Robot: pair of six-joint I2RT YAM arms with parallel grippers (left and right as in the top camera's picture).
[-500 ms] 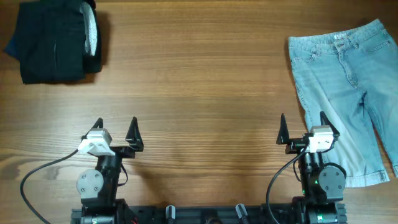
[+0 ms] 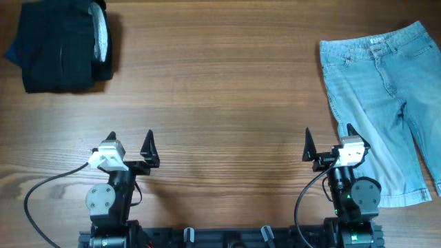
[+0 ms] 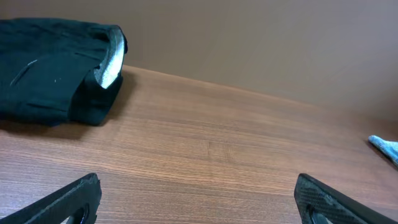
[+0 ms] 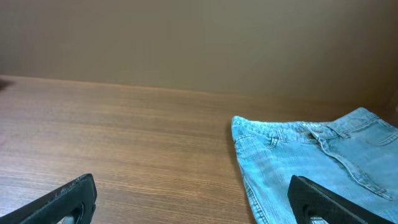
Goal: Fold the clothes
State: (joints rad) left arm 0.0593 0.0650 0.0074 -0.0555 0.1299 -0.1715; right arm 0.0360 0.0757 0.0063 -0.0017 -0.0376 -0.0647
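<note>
The light blue denim shorts (image 2: pixel 386 96) lie flat at the right of the table, waistband at the far edge, hems toward the front right. They also show in the right wrist view (image 4: pixel 311 168). My right gripper (image 2: pixel 329 143) is open and empty, its right finger over the shorts' left edge, its left finger over bare wood (image 4: pixel 193 199). My left gripper (image 2: pixel 129 142) is open and empty over bare wood at the front left (image 3: pixel 199 202), far from the shorts.
A black folded garment with white-grey lining (image 2: pixel 62 45) lies at the far left corner, also in the left wrist view (image 3: pixel 56 68). The wooden table (image 2: pixel 220 89) spans the view. Cables trail from both arm bases at the front edge.
My right gripper has shifted slightly to the left. The left arm and the shorts have not moved.
</note>
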